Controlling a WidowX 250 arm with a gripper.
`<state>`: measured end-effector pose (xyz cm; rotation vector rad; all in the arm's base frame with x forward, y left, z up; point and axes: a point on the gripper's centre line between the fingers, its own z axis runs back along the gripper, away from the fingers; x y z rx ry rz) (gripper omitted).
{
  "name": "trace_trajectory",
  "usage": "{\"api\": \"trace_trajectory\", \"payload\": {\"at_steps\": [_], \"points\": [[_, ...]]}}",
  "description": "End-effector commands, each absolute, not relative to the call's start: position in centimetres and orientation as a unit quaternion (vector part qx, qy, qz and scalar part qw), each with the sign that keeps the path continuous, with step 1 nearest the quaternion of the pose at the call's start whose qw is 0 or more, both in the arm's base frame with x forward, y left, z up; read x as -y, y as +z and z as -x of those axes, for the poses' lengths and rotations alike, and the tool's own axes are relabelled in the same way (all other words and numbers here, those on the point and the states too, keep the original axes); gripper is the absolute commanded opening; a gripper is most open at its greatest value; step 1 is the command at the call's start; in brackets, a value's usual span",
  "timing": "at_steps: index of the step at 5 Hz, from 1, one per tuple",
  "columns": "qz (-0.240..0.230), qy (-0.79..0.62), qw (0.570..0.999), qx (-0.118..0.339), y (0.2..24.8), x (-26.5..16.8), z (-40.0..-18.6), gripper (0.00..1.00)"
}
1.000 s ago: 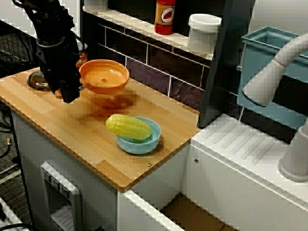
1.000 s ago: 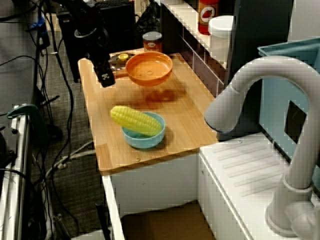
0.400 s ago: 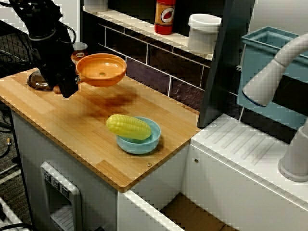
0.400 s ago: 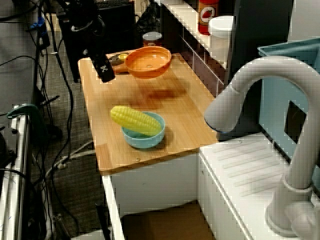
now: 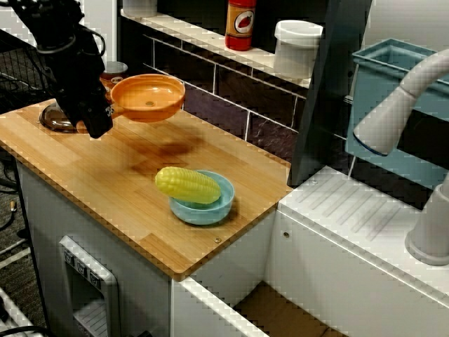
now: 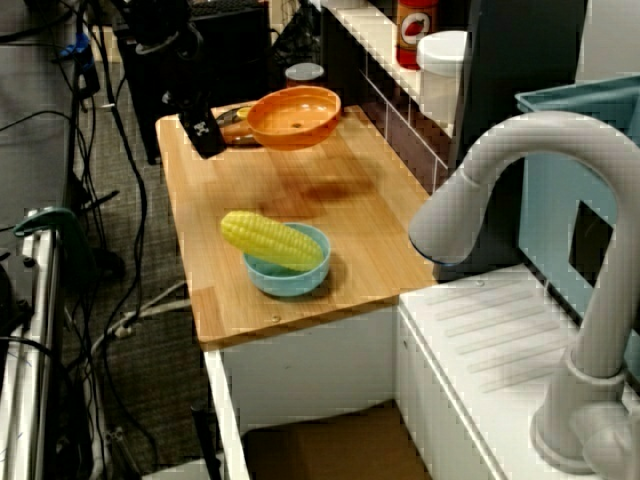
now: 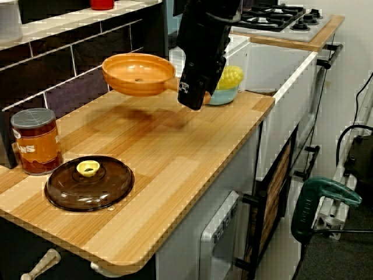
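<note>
Gripping the orange bowl (image 5: 149,98) by its handle, the black pincer (image 5: 104,116) is closed tight on it, so the bowl hangs level in the air above the wooden counter (image 5: 84,175), touching nothing, its shadow (image 5: 160,149) on the boards below. The handle offers purchase on the smooth bowl, and from where I stand it seems to have nothing in it. Towards the sink end sits a blue bowl (image 5: 210,209) with an ear of corn (image 5: 187,184) lying across it, well apart from the held one. At the other end a brown glass lid (image 7: 89,182) lies flat and a tin can (image 7: 36,141) stands near it by the tiled wall (image 7: 76,52); that wall runs close behind the raised bowl, with a red bottle (image 5: 240,24) and a white pot (image 5: 297,48) on the ledge above
</note>
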<state>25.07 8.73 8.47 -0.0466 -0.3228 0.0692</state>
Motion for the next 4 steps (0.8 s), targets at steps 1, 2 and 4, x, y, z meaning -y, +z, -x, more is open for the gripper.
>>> {"api": "trace_trajectory", "payload": {"at_steps": [1,2,4], "points": [[0.022,0.024,0.982,0.188,11.2,-9.3,-25.2,0.0],[0.018,0.025,0.982,0.189,11.6,-9.1,-25.4,0.0],[0.023,0.02,0.98,0.197,12.7,-9.0,-25.5,0.0]]}}
